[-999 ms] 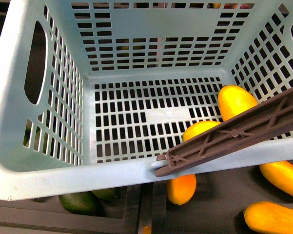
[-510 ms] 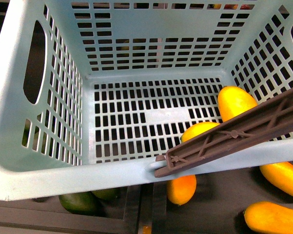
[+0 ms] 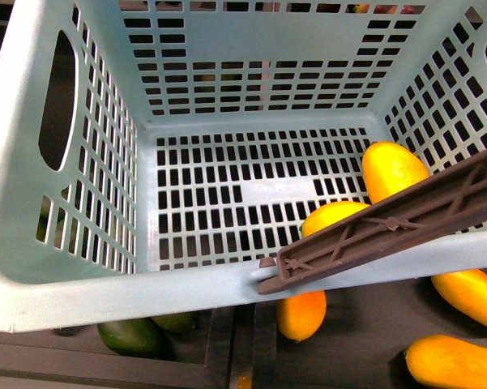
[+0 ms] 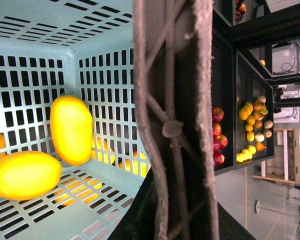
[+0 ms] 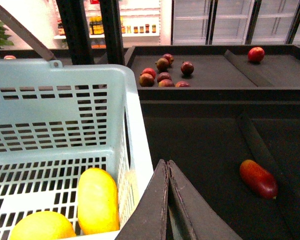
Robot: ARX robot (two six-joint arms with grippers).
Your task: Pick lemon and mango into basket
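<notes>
The teal basket (image 3: 81,267) fills the front view, with its brown handle (image 3: 389,223) slanting across the near right corner. Inside it, at the right, lie a long yellow mango (image 3: 391,168) and a plumper lemon (image 3: 332,217), partly hidden by the handle and rim. The left wrist view shows the mango (image 4: 71,129) and lemon (image 4: 24,175) side by side on the slotted floor. My left gripper (image 4: 174,212) is shut on the handle (image 4: 172,120). My right gripper (image 5: 167,167) is shut and empty, just outside the basket wall (image 5: 137,135), near the mango (image 5: 98,200) and lemon (image 5: 42,227).
Yellow-orange fruits (image 3: 301,314) (image 3: 470,293) (image 3: 452,362) and dark green fruits (image 3: 130,336) lie on the dark shelf under the basket. A red oblong fruit (image 5: 258,178) lies beside my right gripper, with red apples (image 5: 164,72) in a farther bin. Fruit shelves (image 4: 252,127) stand beyond the handle.
The basket has shifted very slightly, its far wall creeping upward in the front view. The fruits inside stay put.
</notes>
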